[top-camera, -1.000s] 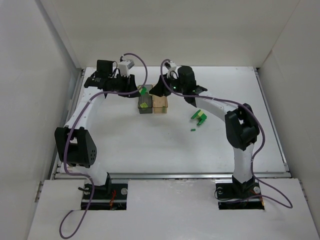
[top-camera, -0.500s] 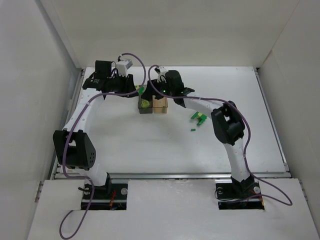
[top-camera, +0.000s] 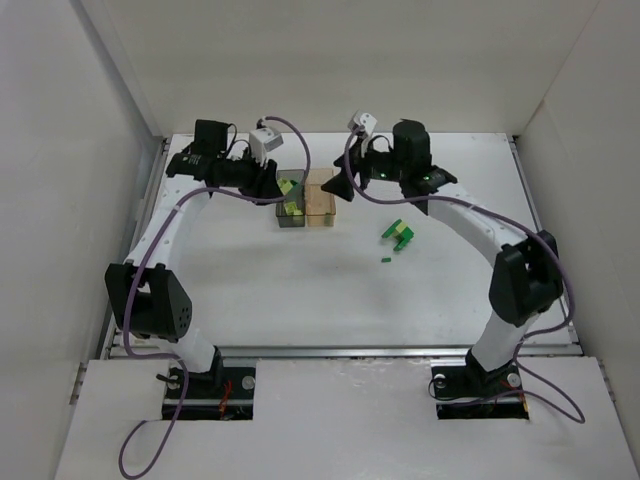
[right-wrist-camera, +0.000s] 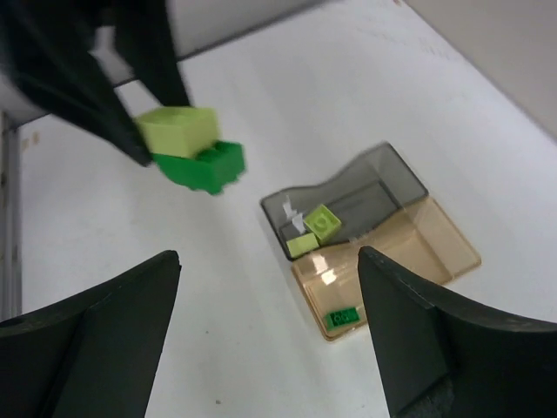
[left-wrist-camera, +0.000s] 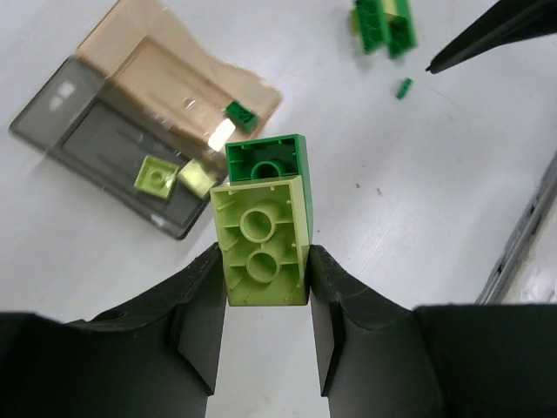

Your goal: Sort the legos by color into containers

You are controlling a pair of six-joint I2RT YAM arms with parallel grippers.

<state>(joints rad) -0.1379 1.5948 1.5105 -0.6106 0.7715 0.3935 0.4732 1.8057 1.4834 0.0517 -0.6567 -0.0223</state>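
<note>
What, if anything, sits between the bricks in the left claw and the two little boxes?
Nothing visible. The left gripper holds the stuck-together pale and green bricks right by the open-topped grey box and amber box. The right gripper hangs open on the amber side, not between them.

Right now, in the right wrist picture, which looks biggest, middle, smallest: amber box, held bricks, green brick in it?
1. amber box
2. held bricks, possibly just nearer the camera
3. green brick

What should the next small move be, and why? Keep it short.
Probably close the open right gripper on the green brick and pull it free: the left gripper holds a pale yellow brick with the green one stuck on it, and the two colours must be sorted apart.
</note>
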